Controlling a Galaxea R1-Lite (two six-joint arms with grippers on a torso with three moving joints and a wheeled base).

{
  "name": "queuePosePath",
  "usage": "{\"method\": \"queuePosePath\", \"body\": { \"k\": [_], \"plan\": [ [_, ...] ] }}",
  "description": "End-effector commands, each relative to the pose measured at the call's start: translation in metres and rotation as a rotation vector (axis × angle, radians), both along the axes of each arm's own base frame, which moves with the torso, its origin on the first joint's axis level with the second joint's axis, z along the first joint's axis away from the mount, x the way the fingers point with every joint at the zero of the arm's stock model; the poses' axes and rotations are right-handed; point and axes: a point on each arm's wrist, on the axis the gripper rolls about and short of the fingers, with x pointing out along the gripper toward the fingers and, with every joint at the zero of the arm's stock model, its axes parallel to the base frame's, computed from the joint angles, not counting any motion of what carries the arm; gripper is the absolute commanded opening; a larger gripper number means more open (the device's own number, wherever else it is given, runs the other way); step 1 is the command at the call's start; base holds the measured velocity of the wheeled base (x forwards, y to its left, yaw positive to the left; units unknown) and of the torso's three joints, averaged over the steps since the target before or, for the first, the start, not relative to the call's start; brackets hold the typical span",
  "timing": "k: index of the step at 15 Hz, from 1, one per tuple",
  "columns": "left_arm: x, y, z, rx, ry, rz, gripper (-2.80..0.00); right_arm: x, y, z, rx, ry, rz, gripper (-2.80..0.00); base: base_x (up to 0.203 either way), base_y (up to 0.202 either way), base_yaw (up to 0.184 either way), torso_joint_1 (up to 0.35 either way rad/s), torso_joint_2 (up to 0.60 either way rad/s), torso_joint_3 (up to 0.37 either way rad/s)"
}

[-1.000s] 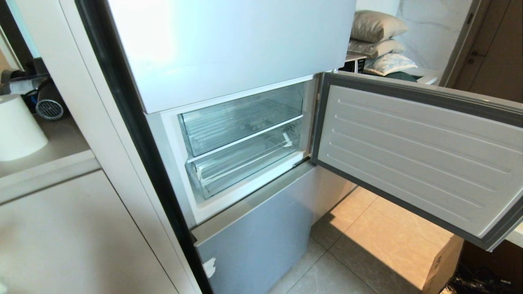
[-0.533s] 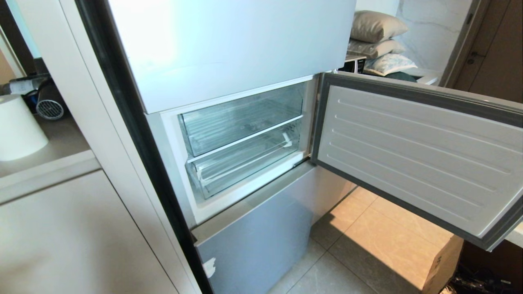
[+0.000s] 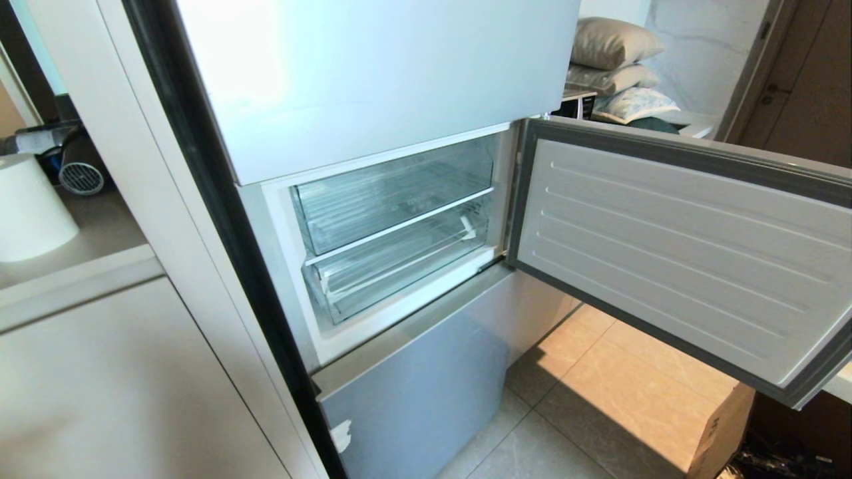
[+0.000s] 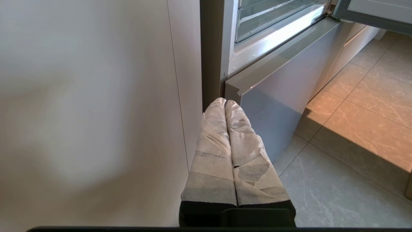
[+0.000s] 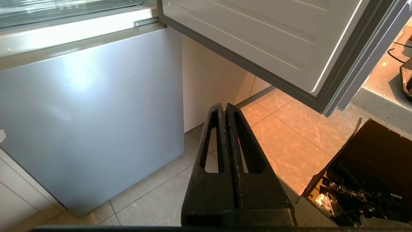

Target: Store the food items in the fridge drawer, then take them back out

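The fridge's middle compartment stands open, with the fridge drawer (image 3: 393,199), clear and ribbed, pushed in at the top. A second clear bin (image 3: 399,269) sits under it, below a white strip. The food items are out of view. Neither gripper shows in the head view. My left gripper (image 4: 225,101), its fingers wrapped in white tape, is shut and empty, low beside the cabinet panel and the fridge's bottom door (image 4: 273,106). My right gripper (image 5: 224,104), black, is shut and empty above the floor tiles, below the open door (image 5: 257,42).
The open compartment door (image 3: 672,246) swings out to the right at chest height. A cardboard box (image 3: 722,426) with cables stands on the floor under it. A white cabinet (image 3: 100,372) and a counter with a white tub (image 3: 30,206) flank the fridge on the left.
A pale bit at the head view's bottom left corner has dropped out of view. Fridge, door and drawers stand as before.
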Motion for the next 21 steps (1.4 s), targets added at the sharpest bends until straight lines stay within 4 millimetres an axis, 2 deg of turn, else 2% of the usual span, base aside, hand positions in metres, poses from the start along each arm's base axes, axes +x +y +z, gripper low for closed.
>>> {"method": "queuePosePath", "body": {
  "k": [1, 3, 5, 7, 8, 10, 11, 12, 14, 16, 21],
  "plan": [
    [0.0, 0.0, 0.0, 0.0, 0.004, 0.0, -2.8, 0.0, 0.0, 0.0, 0.0, 0.0, -0.002, -2.8, 0.0, 0.0, 0.0, 0.0, 0.0, 0.0],
    [0.0, 0.0, 0.0, 0.0, 0.005, 0.0, -2.8, -0.003, -0.001, 0.01, 0.006, -0.03, -0.03, -2.8, 0.0, 0.0, 0.0, 0.0, 0.0, 0.0],
    [0.0, 0.0, 0.0, 0.0, 0.004, 0.0, -2.8, -0.006, -0.001, 0.035, 0.068, -0.048, -0.064, -2.8, 0.0, 0.0, 0.0, 0.0, 0.0, 0.0],
    [0.0, 0.0, 0.0, 0.0, 0.004, 0.0, -2.8, -0.001, -0.001, 0.066, 0.213, -0.043, -0.093, -2.8, 0.0, 0.0, 0.0, 0.0, 0.0, 0.0],
    [0.0, 0.0, 0.0, 0.0, 0.004, 0.0, -2.8, 0.009, -0.001, 0.085, 0.31, -0.022, -0.134, -2.8, 0.0, 0.0, 0.0, 0.0, 0.0, 0.0],
    [0.0, 0.0, 0.0, 0.0, 0.005, 0.0, -2.8, 0.049, -0.007, 0.115, 0.497, 0.033, -0.28, -2.8, 0.0, 0.0, 0.0, 0.0, 0.0, 0.0],
    [0.0, 0.0, 0.0, 0.0, 0.005, 0.0, -2.8, 0.066, -0.017, 0.124, 0.575, 0.014, -0.385, -2.8, 0.0, 0.0, 0.0, 0.0, 0.0, 0.0],
    [0.0, 0.0, 0.0, 0.0, 0.004, 0.0, -2.8, 0.075, -0.03, 0.132, 0.639, -0.045, -0.497, -2.8, 0.0, 0.0, 0.0, 0.0, 0.0, 0.0],
    [0.0, 0.0, 0.0, 0.0, 0.004, 0.0, -2.8, 0.08, -0.062, 0.143, 0.731, -0.164, -0.656, -2.8, 0.0, 0.0, 0.0, 0.0, 0.0, 0.0],
    [0.0, 0.0, 0.0, 0.0, 0.005, 0.0, -2.8, 0.081, -0.102, 0.147, 0.823, -0.222, -0.757, -2.8, 0.0, 0.0, 0.0, 0.0, 0.0, 0.0],
    [0.0, 0.0, 0.0, 0.0, 0.004, 0.0, -2.8, 0.101, -0.192, 0.132, 0.986, -0.297, -0.738, -2.8, 0.0, 0.0, 0.0, 0.0, 0.0, 0.0]
  ]
}}
